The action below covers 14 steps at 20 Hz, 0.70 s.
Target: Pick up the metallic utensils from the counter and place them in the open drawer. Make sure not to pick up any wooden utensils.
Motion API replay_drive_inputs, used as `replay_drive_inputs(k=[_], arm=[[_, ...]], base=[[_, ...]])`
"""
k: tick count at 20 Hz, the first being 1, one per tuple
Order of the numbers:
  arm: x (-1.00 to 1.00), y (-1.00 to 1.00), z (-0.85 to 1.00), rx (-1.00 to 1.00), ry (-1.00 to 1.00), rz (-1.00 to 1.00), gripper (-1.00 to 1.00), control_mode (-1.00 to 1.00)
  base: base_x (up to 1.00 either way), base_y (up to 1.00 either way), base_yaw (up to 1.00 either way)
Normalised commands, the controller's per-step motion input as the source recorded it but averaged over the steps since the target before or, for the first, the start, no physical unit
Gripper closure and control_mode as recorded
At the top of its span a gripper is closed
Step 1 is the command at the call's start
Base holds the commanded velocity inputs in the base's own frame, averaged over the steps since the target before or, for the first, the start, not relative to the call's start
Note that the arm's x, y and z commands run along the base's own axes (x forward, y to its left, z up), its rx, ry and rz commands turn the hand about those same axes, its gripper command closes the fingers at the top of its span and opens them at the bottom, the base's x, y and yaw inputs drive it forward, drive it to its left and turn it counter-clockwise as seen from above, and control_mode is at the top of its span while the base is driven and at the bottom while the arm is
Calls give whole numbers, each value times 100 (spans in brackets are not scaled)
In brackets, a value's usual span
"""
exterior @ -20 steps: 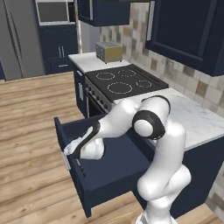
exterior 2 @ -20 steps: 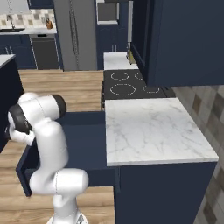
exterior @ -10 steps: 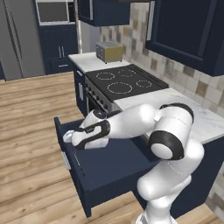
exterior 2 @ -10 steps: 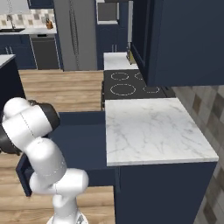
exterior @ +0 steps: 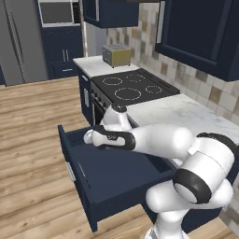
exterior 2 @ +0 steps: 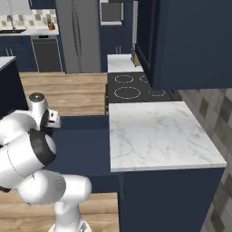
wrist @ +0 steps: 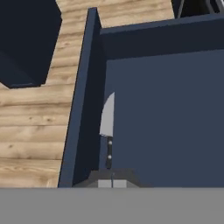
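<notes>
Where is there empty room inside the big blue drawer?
The open drawer floor is bare from the knife across to the far wall. The tight strip is along the drawer's front wall, where the knife lies and the shut gripper hovers.

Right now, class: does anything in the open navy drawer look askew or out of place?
Nothing stands out. The silver-bladed, black-handled kitchen knife lies flat on the floor of the open navy drawer, close along one side wall, blade whole. The robot's jaws are shut above it.
</notes>
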Motion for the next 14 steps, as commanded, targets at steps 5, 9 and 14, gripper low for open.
replay_drive_inputs(k=[5, 9, 14], arm=[[-32, -72, 64, -21, 6, -2, 100, -100], [-66, -37, 44, -10, 5, 0, 100, -100], [-52, -14, 5, -3, 4, -1, 100, -100]], base=[[0, 0, 0], [0, 0, 0], [0, 0, 0]])
